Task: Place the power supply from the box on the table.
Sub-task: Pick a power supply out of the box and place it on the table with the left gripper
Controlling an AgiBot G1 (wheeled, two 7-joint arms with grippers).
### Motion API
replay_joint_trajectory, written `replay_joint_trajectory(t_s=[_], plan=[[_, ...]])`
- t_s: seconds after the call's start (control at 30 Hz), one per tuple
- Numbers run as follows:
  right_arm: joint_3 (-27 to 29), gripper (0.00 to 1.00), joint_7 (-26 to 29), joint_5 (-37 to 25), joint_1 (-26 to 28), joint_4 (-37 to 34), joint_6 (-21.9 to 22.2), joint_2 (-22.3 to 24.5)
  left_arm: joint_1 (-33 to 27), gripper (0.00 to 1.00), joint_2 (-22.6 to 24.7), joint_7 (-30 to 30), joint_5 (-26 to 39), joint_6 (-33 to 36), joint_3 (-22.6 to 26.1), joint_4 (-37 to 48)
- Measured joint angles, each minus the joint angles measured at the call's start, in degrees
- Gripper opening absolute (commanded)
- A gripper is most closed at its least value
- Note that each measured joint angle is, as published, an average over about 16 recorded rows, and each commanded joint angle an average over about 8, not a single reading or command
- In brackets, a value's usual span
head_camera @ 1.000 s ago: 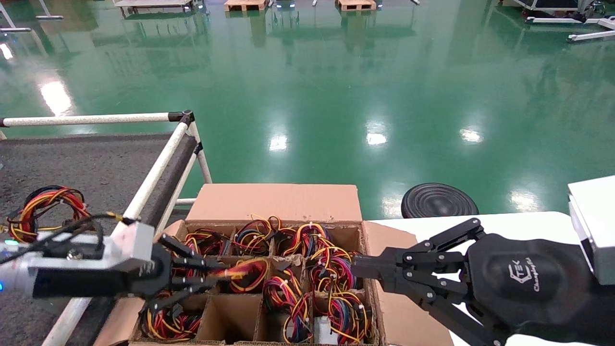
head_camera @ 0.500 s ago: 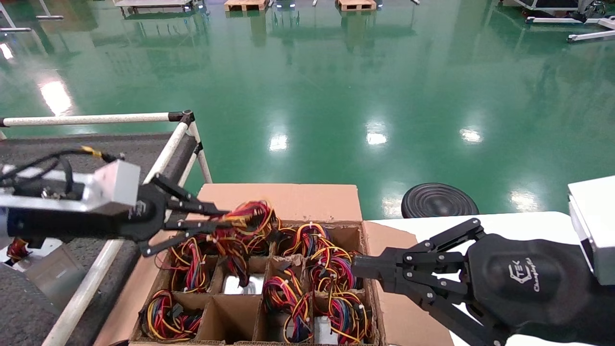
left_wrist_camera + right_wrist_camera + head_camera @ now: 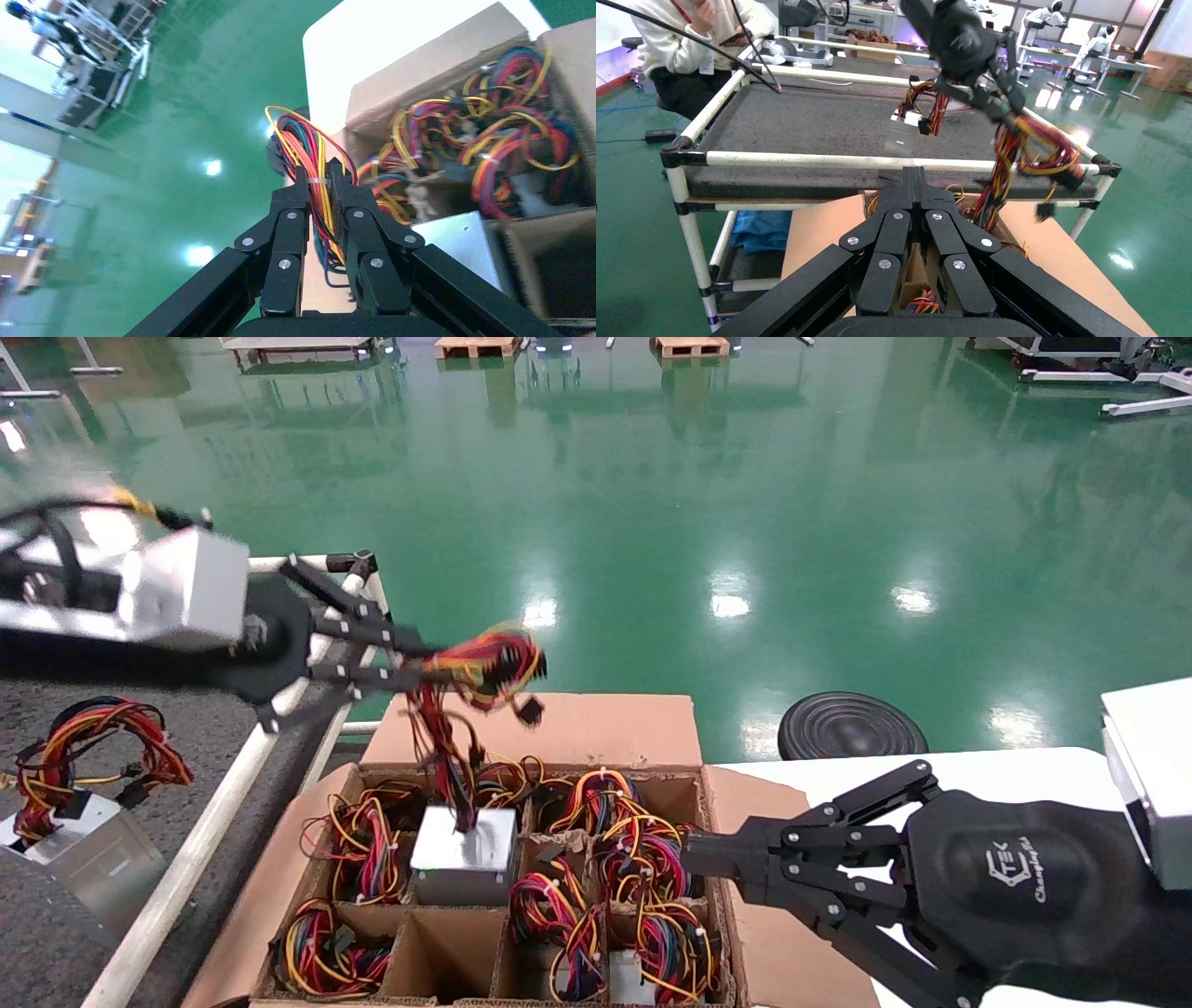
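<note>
Left end effector [image 3: 419,663] clamps the wire bundle [image 3: 480,663], lifting the power supply [image 3: 464,855] from the box [image 3: 773,952]; right end effector [image 3: 694,854], closed, idles.

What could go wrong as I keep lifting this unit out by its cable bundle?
The left tool grips only the wires, not the power supply, so they may slip or strain. The casing, partly out of the box, could snag the cardboard grid or neighbouring wire bundles. Hanging, it may swing into the white rail.
</note>
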Motion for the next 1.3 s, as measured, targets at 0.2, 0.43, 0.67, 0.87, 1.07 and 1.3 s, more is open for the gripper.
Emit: replay_joint_trajectory(t_s=[0.2, 0.43, 0.67, 0.87, 1.07, 1.3], plan=[[0.0, 0.00, 0.0, 0.0, 0.0, 0.0, 0.0, 0.0, -3.9, 0.00, -0.1, -1.7, 3.4, -0.2, -1.6, -2.5], [0.0, 0.00, 0.0, 0.0, 0.0, 0.0, 0.0, 0.0, -8.2, 0.00, -0.4, -3.9, 8.0, -0.5, -2.6, -4.8], [0.0, 0.00, 0.0, 0.0, 0.0, 0.0, 0.0, 0.0, -12.1, 0.00, -0.9, -5.5, 12.7, -0.7, -2.5, -5.5], [0.0, 0.00, 0.0, 0.0, 0.0, 0.0, 0.0, 0.0, -15.0, 0.00, -1.1, -5.7, 16.2, -1.0, -1.4, -3.9], [0.0, 0.00, 0.0, 0.0, 0.0, 0.0, 0.0, 0.0, -17.6, 0.00, -1.0, -5.1, 19.3, -1.3, 0.4, -0.4], [0.0, 0.00, 0.0, 0.0, 0.0, 0.0, 0.0, 0.0, -20.3, 0.00, -0.4, -3.7, 22.5, -1.5, 2.5, 4.9]])
